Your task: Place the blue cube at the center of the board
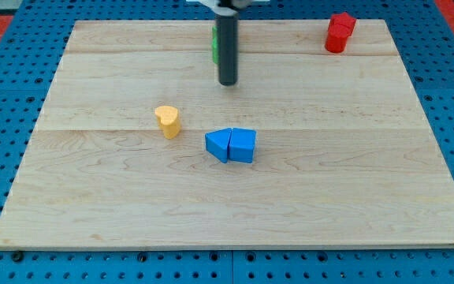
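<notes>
Two blue blocks touch each other near the middle of the wooden board (353, 197). The blue cube (243, 145) is on the right. A blue wedge-like block (218, 144) is on its left. My tip (227, 82) is the lower end of a dark rod. It rests on the board toward the view's top, well above the blue blocks and apart from them.
A yellow block (168, 121) stands left of the blue pair. A green block (214, 45) is mostly hidden behind the rod. A red block (339, 32) sits at the board's top right corner. Blue pegboard surrounds the board.
</notes>
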